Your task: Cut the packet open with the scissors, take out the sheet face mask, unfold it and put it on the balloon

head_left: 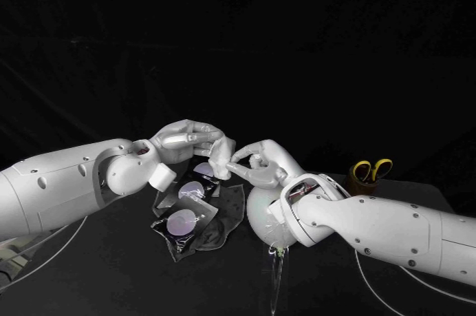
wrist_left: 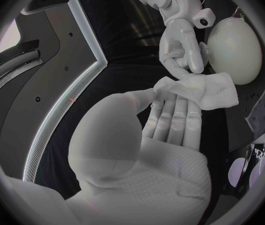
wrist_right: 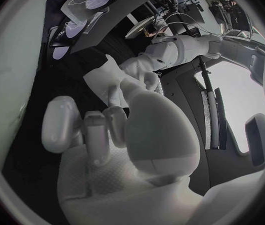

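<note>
Both hands meet above the table's middle. My left hand [head_left: 188, 140] pinches a white folded sheet face mask [wrist_left: 201, 91] between thumb and fingers. My right hand [head_left: 260, 162] grips the same mask [wrist_right: 105, 81] from the other side, fingertips almost against the left hand's. The white balloon [head_left: 262, 218] sits right below my right wrist and stands beside the hands in the left wrist view [wrist_left: 235, 47]. The black packet [head_left: 190, 218] with pale purple circles lies on the table under the left hand. Yellow-handled scissors [head_left: 372, 171] stand upright in a holder at the right.
A thin clear stem [head_left: 276, 275] runs from the balloon's base towards the table's front edge. Pale cables curve along the table at the front left and front right. The packet [wrist_right: 85, 5] lies close beside the balloon.
</note>
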